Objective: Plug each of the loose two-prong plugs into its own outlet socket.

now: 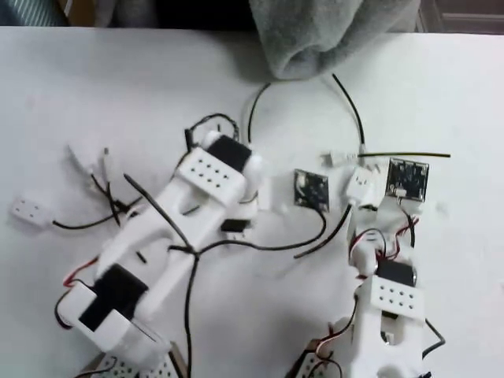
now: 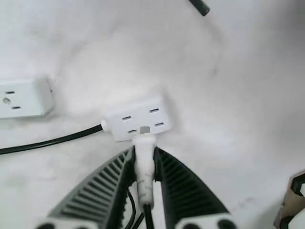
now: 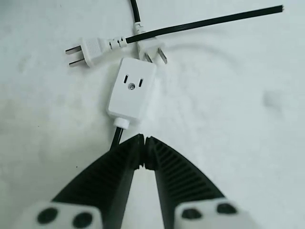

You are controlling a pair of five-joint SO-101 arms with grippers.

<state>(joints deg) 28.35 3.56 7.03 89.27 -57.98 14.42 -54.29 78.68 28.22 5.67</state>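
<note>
My left gripper point(image 2: 143, 160) is shut on a white two-prong plug point(image 2: 144, 167) with a black cord. The plug's front end touches the edge of a white multi-socket block point(image 2: 140, 117) lying flat on the table. My right gripper point(image 3: 143, 143) is shut, its tips just behind a white single outlet point(image 3: 131, 90). That outlet's black cord point(image 3: 116, 136) slips past one finger. Beyond this outlet lie two loose white plugs point(image 3: 93, 50) point(image 3: 153, 50), prongs bare. From above, that outlet point(image 1: 361, 185) sits ahead of the right arm point(image 1: 390, 295).
Another white outlet point(image 2: 24, 98) lies to the side of the block. A white outlet point(image 1: 31, 211) and loose plugs point(image 1: 87, 161) lie at the table's left. Black cables point(image 1: 409, 155) cross the middle. A grey cloth point(image 1: 331, 35) hangs over the far edge.
</note>
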